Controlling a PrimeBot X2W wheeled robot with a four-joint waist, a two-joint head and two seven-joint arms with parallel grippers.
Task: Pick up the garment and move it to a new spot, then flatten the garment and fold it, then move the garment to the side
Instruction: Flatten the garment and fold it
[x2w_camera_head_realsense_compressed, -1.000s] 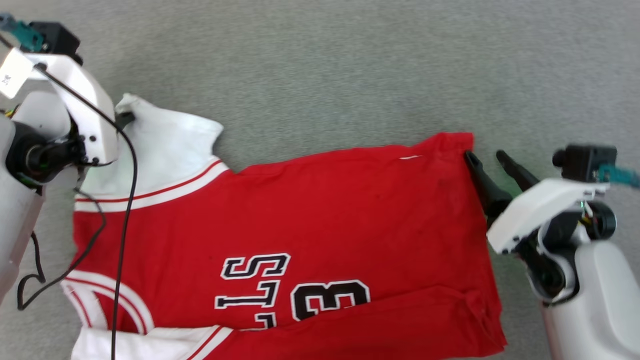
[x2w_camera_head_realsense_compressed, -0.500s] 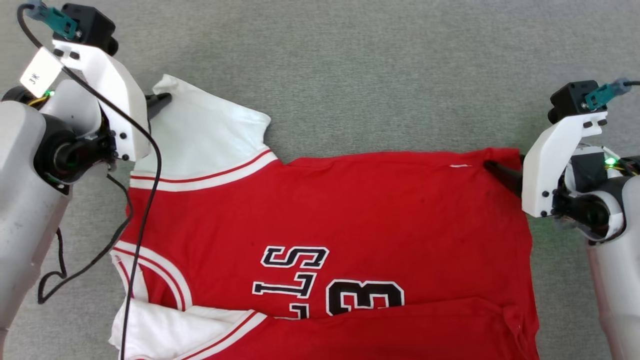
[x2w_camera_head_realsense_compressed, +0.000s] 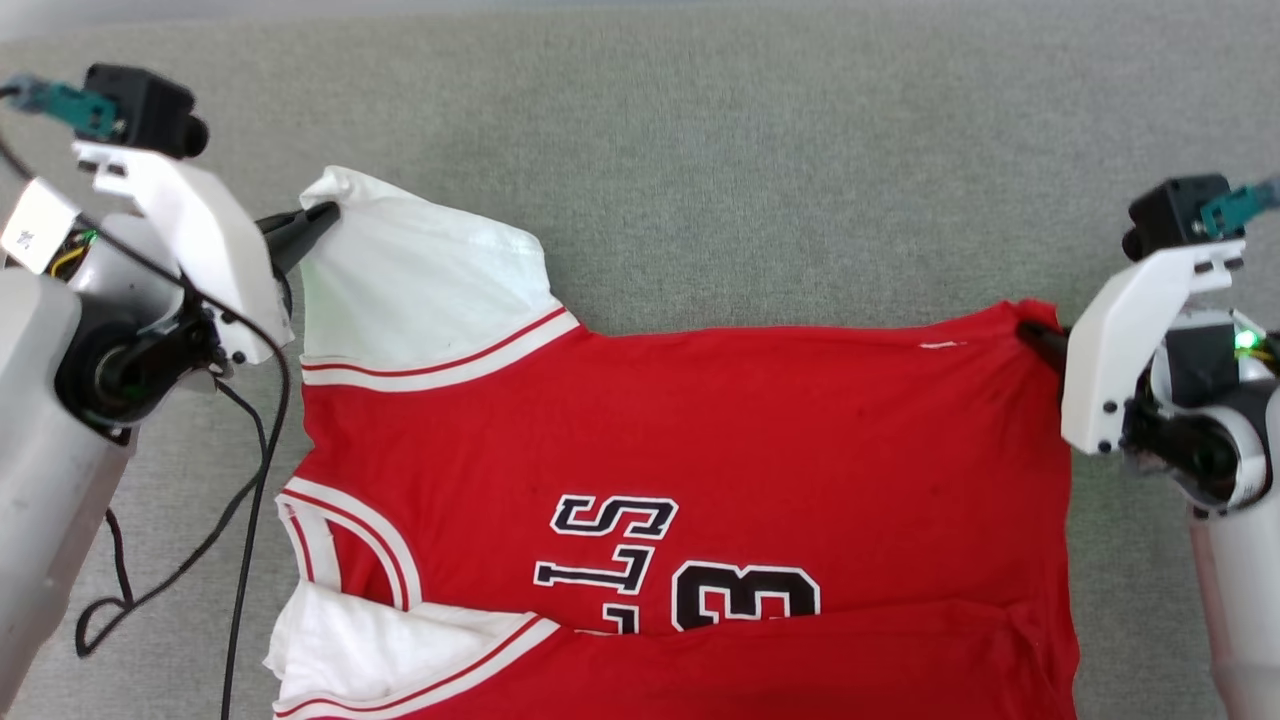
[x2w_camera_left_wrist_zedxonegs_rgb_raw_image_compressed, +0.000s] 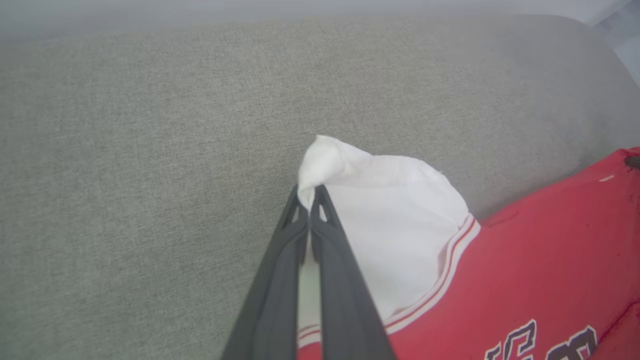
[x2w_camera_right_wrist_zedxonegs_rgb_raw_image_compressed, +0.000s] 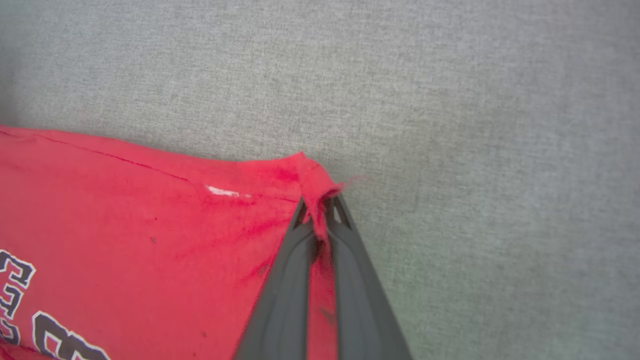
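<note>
- Grey woven cloth covers the surface (x2w_camera_head_realsense_compressed: 700, 130) I am working over, and the red and white shirt (x2w_camera_head_realsense_compressed: 700, 420) lies spread across it, collar end to my left and hem end to my right.
- At the far left, a black cable (x2w_camera_head_realsense_compressed: 262, 440) hangs in a loop from the left arm and crosses the bare cloth beside the shirt.
- My left gripper (x2w_camera_head_realsense_compressed: 325, 213) is closed, its two dark fingers pinching the outer tip of the far white sleeve (x2w_camera_head_realsense_compressed: 420, 290). In the left wrist view the tip bunches up just past the fingertips.
- That sleeve joins the red body at a red and white striped band, and the collar trim curves just below it.
- In the middle, the black, white-edged lettering (x2w_camera_head_realsense_compressed: 680, 575) reads sideways. A red fold along the near edge covers its lower part.
- The far edge of the shirt runs nearly straight only along the red body.
- At the right, my right gripper (x2w_camera_head_realsense_compressed: 1032, 336) is also clamped, on the far hem corner (x2w_camera_right_wrist_zedxonegs_rgb_raw_image_compressed: 305, 175). The right wrist view shows red fabric squeezed between the fingers, with a small tuft poking out at the tips.
</note>
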